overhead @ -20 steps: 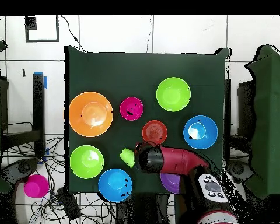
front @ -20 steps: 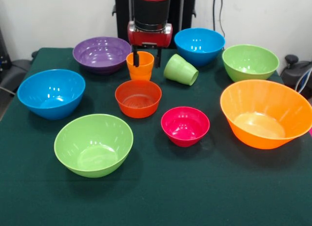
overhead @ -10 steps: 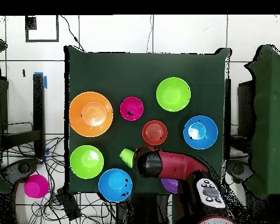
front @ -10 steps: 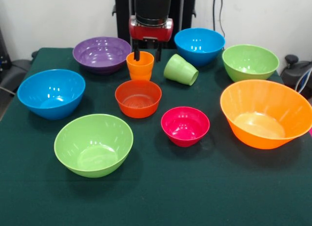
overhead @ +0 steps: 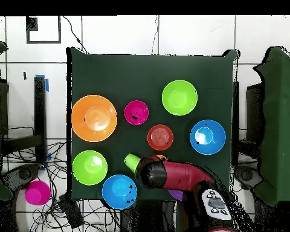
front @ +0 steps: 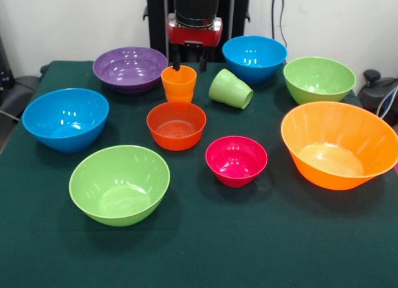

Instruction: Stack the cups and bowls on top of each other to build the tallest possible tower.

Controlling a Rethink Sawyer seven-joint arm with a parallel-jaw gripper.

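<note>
The orange cup stands upright on the green table, behind the small red-orange bowl. My gripper hangs just above and behind the cup's rim, open, with nothing between its fingers. The light green cup lies on its side to the right. A magenta bowl sits in front of it. Blue bowls, green bowls, a purple bowl and the largest orange bowl ring them. No tower stands. From overhead my arm hides the orange cup.
In the overhead view the green cup pokes out beside my arm, and the purple bowl is mostly hidden under it. The table's cloth lies bare toward the front edge. Cables and a magenta object lie on the floor.
My gripper has risen and drawn back; its left finger, which reached down to the orange cup, is now above the rim. The cup and bowls have not moved.
</note>
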